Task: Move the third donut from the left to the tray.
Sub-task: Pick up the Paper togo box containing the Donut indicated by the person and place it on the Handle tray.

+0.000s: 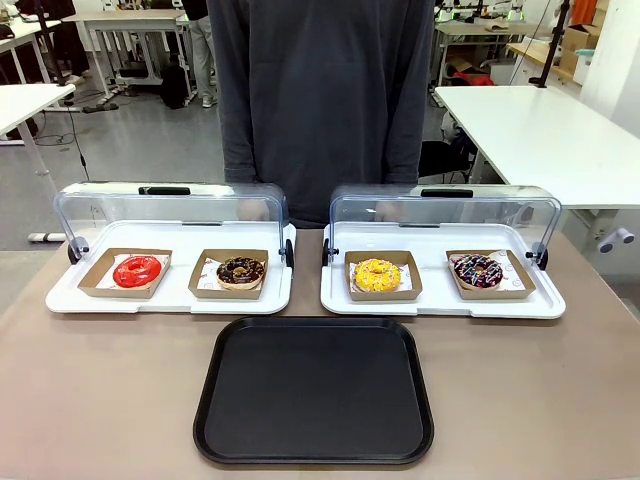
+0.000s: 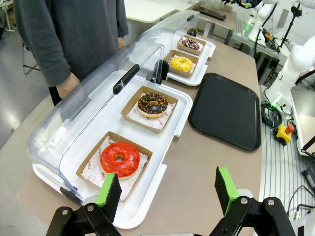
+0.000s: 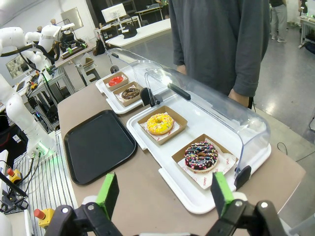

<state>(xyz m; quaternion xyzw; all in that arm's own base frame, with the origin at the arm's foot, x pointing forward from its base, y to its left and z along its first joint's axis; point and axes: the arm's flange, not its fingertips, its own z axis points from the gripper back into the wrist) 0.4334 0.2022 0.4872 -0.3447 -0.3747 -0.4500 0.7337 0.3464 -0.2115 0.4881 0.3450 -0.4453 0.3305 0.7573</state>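
The black tray (image 1: 315, 390) lies flat on the brown table (image 1: 100, 400) at the near middle. Its surface is bare and its low rim is free on all four sides. Its far rim runs just short of the near edges of two white trays, the left one (image 1: 170, 300) and the right one (image 1: 440, 303), which stand side by side with a narrow gap between them.

The third donut (image 1: 377, 274), yellow-iced, sits in its brown cardboard holder (image 1: 383, 293) on the left half of the right white tray, next to that gap. A dark donut with coloured sprinkles (image 1: 478, 270) is its neighbour on the right. The red donut (image 1: 137, 271) and the chocolate donut (image 1: 240, 271) are on the left white tray.

Both clear domed lids (image 1: 445, 215) are swung back, so the trays' near sides are open toward the black tray (the yellow donut seems to sit clear of its lid's front edge, though the angle makes this hard to judge). A person (image 1: 320, 100) stands at the far side behind the lids.

In its wrist view the left gripper (image 2: 166, 189) hangs above the table near the end of the left white tray. Its jaws are spread wide and nothing is between the green pads (image 2: 109, 189). The right gripper (image 3: 165, 194) is equally wide apart and empty, and touches nothing. It is poised near the end of the right white tray, beside the sprinkled donut, with the yellow donut farther off.
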